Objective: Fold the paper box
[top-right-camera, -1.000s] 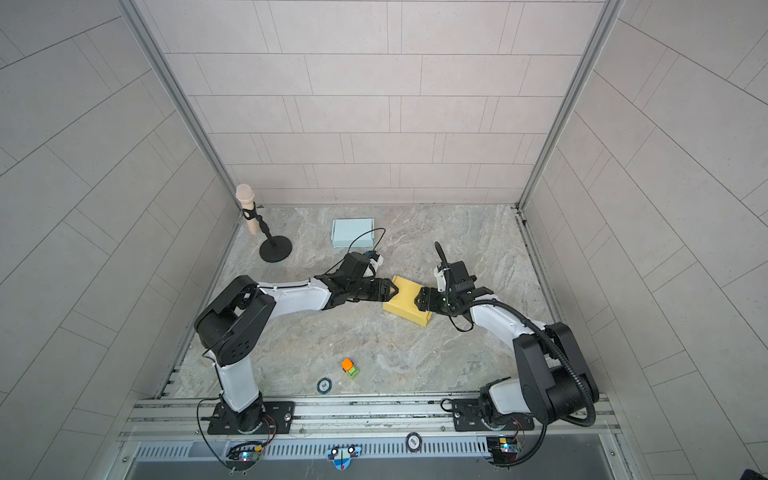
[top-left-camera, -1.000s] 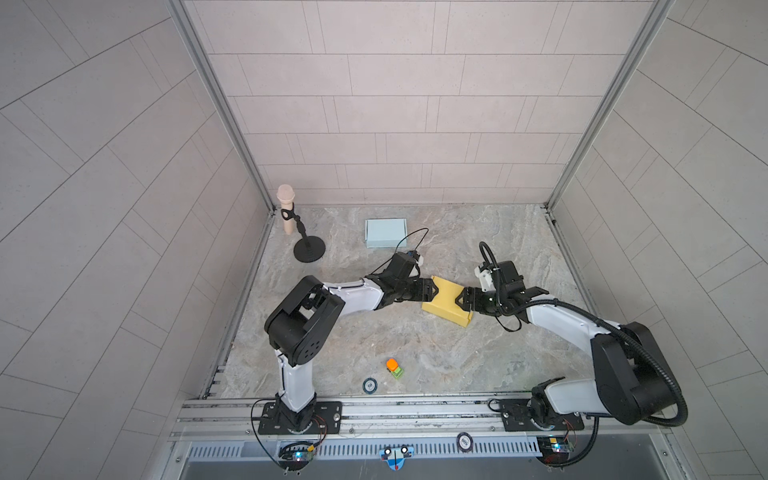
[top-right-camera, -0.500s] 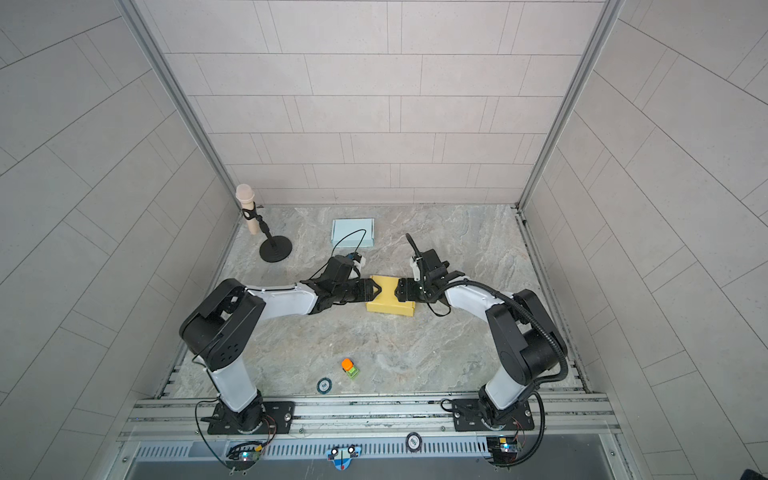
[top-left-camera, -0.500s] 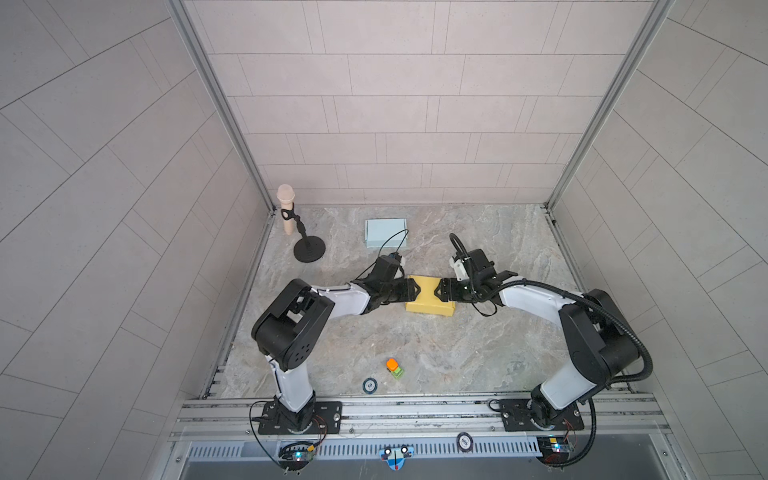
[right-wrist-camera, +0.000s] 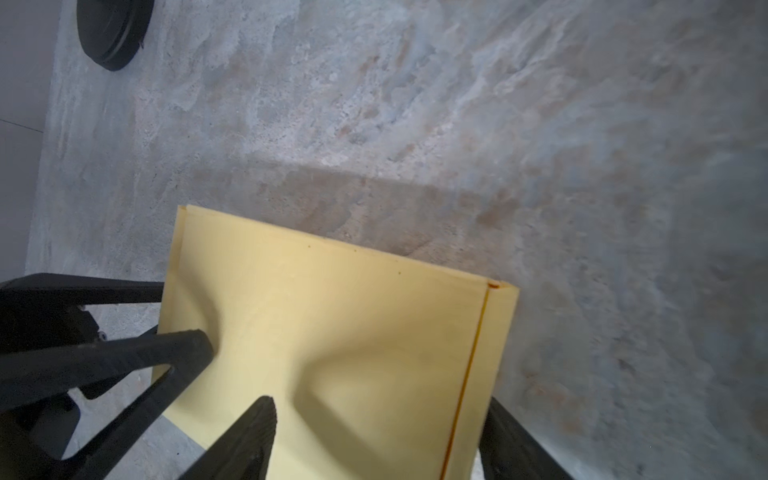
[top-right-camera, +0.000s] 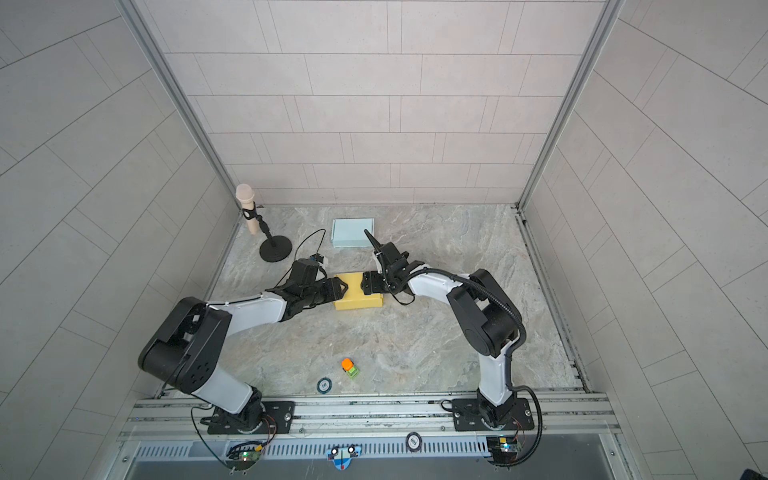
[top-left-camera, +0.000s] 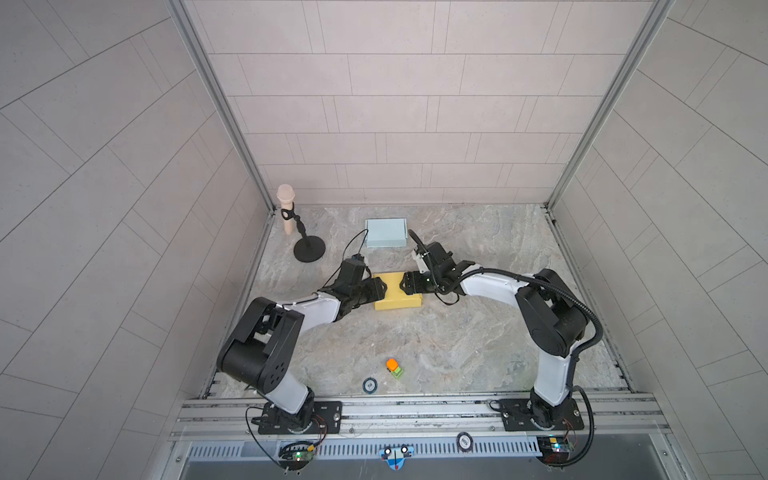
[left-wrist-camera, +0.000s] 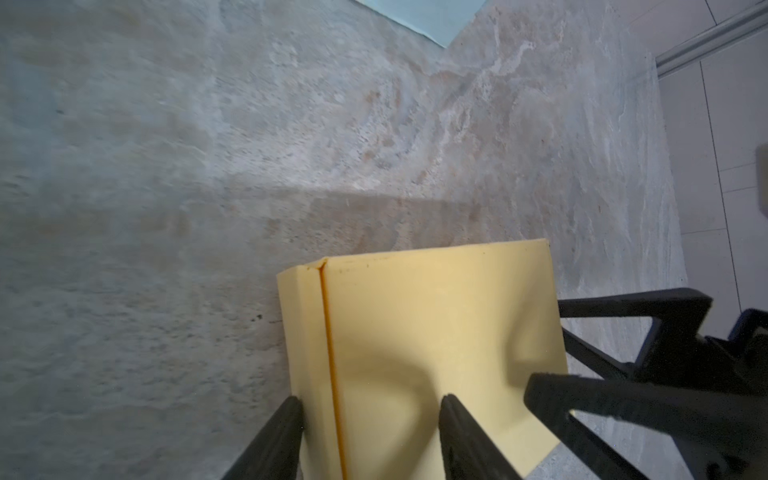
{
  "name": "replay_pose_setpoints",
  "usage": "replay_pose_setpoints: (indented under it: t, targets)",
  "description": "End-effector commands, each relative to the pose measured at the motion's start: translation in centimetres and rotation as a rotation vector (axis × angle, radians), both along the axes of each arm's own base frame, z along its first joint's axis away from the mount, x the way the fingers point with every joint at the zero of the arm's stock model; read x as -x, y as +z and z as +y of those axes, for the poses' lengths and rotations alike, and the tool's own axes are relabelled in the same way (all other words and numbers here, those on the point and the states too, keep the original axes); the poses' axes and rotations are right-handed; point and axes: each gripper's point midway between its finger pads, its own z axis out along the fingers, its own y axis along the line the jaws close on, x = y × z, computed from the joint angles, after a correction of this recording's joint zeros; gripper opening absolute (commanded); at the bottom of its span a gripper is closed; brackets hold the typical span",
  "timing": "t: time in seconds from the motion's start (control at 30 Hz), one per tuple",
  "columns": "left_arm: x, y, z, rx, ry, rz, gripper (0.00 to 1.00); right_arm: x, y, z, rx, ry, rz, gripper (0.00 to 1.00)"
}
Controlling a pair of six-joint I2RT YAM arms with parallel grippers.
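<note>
Reach in low from both sides, left pincer (top-left-camera: 383,287) and right pincer (top-left-camera: 403,286) nearly tip to tip over the yellow paper box (top-left-camera: 397,300), flat on the table (top-left-camera: 457,340). Reveal, in wrist views alone, parted fingers (left-wrist-camera: 286,419) astride the box's ends, grip impossible to tell; from above, a blue box (top-left-camera: 385,232) behind.

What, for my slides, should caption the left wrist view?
Left gripper straddles the seamed edge of the yellow paper box on the table; right gripper at the opposite end.
</note>
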Motion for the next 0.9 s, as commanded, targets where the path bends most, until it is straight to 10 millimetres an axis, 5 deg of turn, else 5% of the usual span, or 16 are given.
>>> replay_pose_setpoints:
  t: [0.0,0.2,0.53,0.7,0.87]
  targets:
    - [0.0,1.5,-0.3,0.025,-0.051,-0.048,0.56,0.9,0.6,3.1,-0.075,0.058,0.017,0.77]
    - [0.0,1.2,0.8,0.002,-0.025,-0.048,0.60,0.6,0.7,2.2,-0.003,0.047,-0.017,0.79]
    - [0.8,2.5,3.1,-0.069,0.045,-0.080,1.00,-1.0,3.8,-4.8,0.111,-0.081,-0.126,1.00]
    - [1.8,5.3,6.8,-0.238,0.121,-0.149,1.00,-0.5,6.7,-9.4,0.184,-0.156,-0.221,0.99]
    - [3.3,9.1,12.4,-0.479,0.266,-0.243,1.00,0.9,9.6,-16.3,0.336,-0.252,-0.346,0.99]
